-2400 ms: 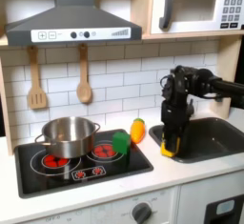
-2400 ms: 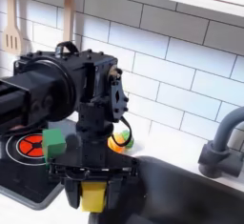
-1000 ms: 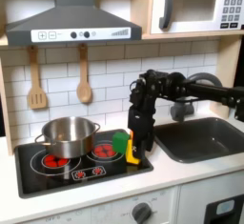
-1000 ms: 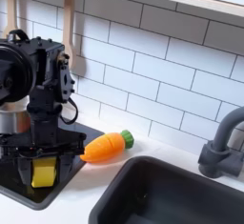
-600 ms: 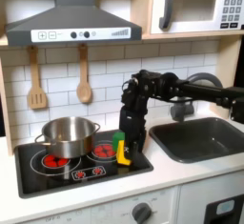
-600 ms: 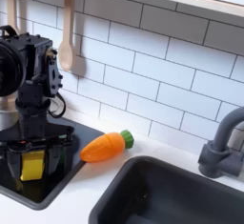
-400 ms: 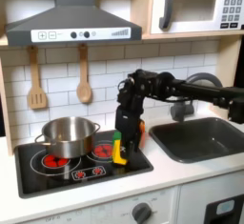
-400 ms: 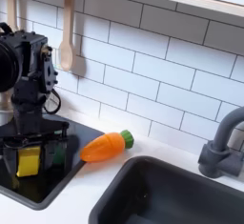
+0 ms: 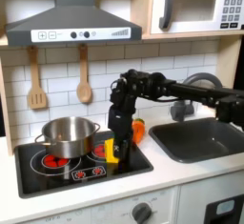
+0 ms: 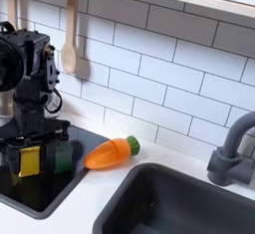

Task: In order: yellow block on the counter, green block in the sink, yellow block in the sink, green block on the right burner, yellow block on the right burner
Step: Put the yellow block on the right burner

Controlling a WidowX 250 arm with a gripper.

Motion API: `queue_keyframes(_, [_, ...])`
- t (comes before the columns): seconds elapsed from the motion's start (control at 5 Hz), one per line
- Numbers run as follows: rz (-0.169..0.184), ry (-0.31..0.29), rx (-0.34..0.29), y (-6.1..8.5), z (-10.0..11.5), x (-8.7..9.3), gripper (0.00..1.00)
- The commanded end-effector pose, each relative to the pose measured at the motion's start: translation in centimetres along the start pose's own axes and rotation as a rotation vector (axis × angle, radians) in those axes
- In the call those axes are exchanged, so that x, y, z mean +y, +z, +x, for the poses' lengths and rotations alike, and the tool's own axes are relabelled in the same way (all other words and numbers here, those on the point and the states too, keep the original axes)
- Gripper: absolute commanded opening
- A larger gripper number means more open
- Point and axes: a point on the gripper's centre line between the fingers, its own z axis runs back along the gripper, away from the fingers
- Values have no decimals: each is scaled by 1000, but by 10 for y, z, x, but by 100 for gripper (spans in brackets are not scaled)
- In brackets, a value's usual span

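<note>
Your gripper (image 10: 30, 161) is clamped on the yellow block (image 9: 111, 152) just above the right burner (image 9: 102, 152), beside the green block (image 10: 64, 156). Release carelessly and it may knock the green one.

The first exterior view looks straight at the toy kitchen from the front, well back, taking in hood, microwave and the black cooktop panel (image 9: 81, 166). The second exterior view sits close, seemingly low at the dark grey rectangular sink (image 10: 189, 203), facing across it. The 2 views share cooktop and sink.
</note>
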Motion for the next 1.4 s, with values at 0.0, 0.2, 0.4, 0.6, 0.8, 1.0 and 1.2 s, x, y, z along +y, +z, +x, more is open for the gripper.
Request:
queue_keyframes(0.0, [6,30,11,-3,4,-1,0])
queue_keyframes(0.2, [10,44,1,0,3,1,100])
queue_keyframes(0.4, [7,36,-2,3,2,-1,100])
queue_keyframes(0.6, [1,34,-17,7,4,-4,100])
queue_keyframes(0.8, [1,6,-13,12,-4,-8,100])
queue_keyframes(1.0, [-28,-49,-19,29,-18,-15,100])
queue_keyframes(1.2, [-48,-97,-36,41,-26,-17,100])
